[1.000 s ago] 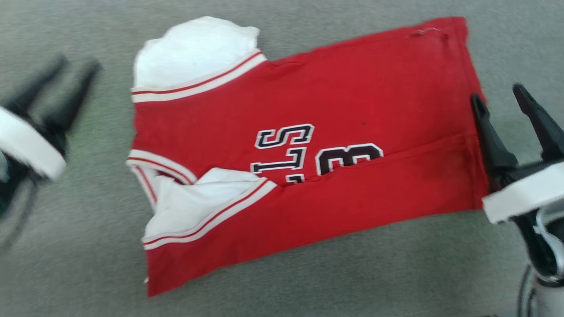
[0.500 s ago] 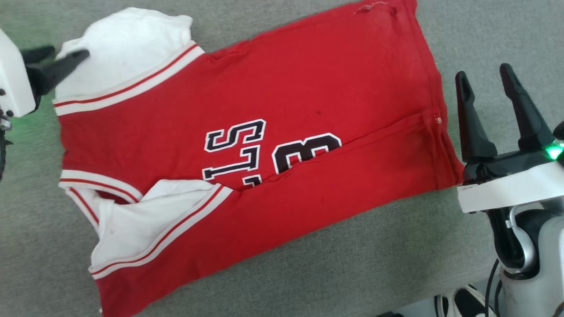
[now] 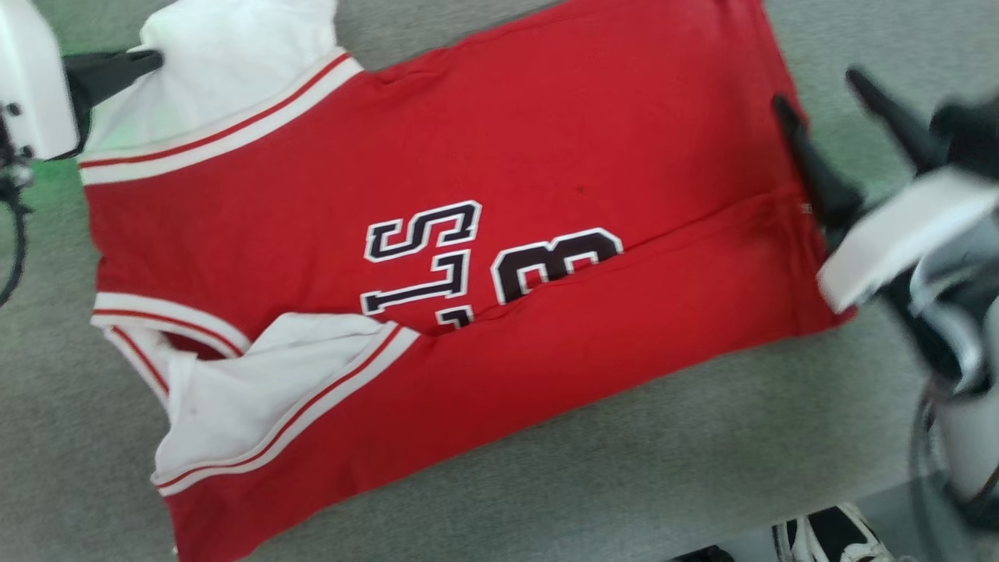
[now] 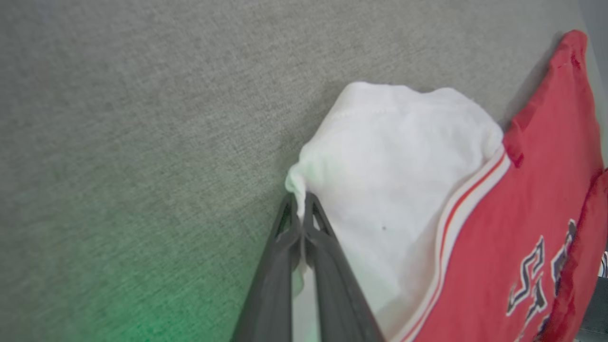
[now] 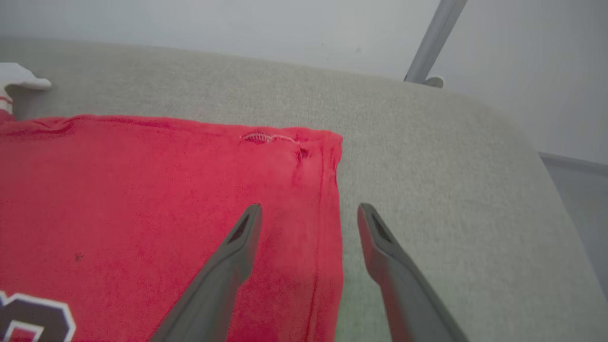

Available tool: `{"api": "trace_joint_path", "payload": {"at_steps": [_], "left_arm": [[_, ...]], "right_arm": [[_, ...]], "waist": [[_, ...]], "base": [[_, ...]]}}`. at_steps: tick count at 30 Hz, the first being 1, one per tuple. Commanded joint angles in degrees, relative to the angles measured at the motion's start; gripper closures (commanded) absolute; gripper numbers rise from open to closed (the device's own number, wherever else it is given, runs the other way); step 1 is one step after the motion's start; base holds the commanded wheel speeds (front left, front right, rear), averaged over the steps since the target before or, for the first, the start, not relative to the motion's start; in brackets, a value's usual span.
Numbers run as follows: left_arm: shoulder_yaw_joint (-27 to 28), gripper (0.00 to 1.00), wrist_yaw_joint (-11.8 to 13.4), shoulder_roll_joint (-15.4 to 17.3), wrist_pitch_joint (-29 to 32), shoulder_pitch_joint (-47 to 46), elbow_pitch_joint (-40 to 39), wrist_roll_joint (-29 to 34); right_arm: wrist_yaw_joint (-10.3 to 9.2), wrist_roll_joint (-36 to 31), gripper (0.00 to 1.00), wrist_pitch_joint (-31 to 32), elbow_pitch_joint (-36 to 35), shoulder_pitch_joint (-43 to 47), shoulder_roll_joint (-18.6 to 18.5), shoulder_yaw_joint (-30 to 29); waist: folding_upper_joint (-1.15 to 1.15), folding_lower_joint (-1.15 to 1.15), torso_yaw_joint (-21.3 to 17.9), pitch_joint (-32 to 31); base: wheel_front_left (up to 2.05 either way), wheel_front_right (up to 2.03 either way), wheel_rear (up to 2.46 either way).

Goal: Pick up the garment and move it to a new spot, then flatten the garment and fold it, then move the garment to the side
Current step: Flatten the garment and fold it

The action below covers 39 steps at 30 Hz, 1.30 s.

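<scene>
We see garment as soft matt cloth, red body slightly fuzzy; sleeve white plain knit, stitched hem; lettering black with white edging, flatter and smoother than cloth around it; we read surface beneath as grey woven fabric, coarse, matt; left gripper and right gripper dark matt plastic, hollowed near tips; wrist shell smooth white plastic; pole smooth grey, metal-like.
</scene>
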Motion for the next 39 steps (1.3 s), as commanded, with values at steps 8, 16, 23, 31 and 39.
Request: {"api": "trace_joint_path", "payload": {"at_steps": [8, 16, 23, 31, 39], "left_arm": [[-1.2, 1.0, -0.4, -3.7, -2.9, -1.3, -2.6, 2.0], [-2.5, 1.0, -0.5, -5.3, -5.7, -2.2, -6.6, 2.2], [-3.6, 1.0, -0.4, -6.2, -9.8, -1.9, -7.7, 2.2], [-4.0, 1.0, -0.4, -5.8, -18.7, 3.2, -12.8, -0.8], [-6.2, 1.0, -0.4, 2.0, -29.0, 14.6, -25.5, -0.9]], "right_arm": [[-0.04, 5.7, 0.0, 17.4, 10.8, -18.3, -7.9, 3.6], [-0.03, 8.8, 0.0, 30.3, 21.0, -26.8, -10.4, 5.6], [-0.02, 10.0, 1.0, 29.5, 22.8, -26.6, -10.6, 5.9], [-0.04, 11.7, 1.0, 25.4, 17.2, -20.1, -14.9, 6.1], [-0.04, 14.1, 1.0, 27.5, 5.4, -5.0, -18.7, 0.4]], "waist": [[0.0, 0.0, 5.6, 3.2], [0.0, 0.0, 9.4, 4.5], [0.0, 0.0, 10.5, 3.5], [0.0, 0.0, 12.7, -4.4], [0.0, 0.0, 14.5, -9.6]], "base": [[0.0, 0.0, 0.0], [0.0, 0.0, 0.0], [0.0, 0.0, 0.0], [0.0, 0.0, 0.0], [0.0, 0.0, 0.0]]}}
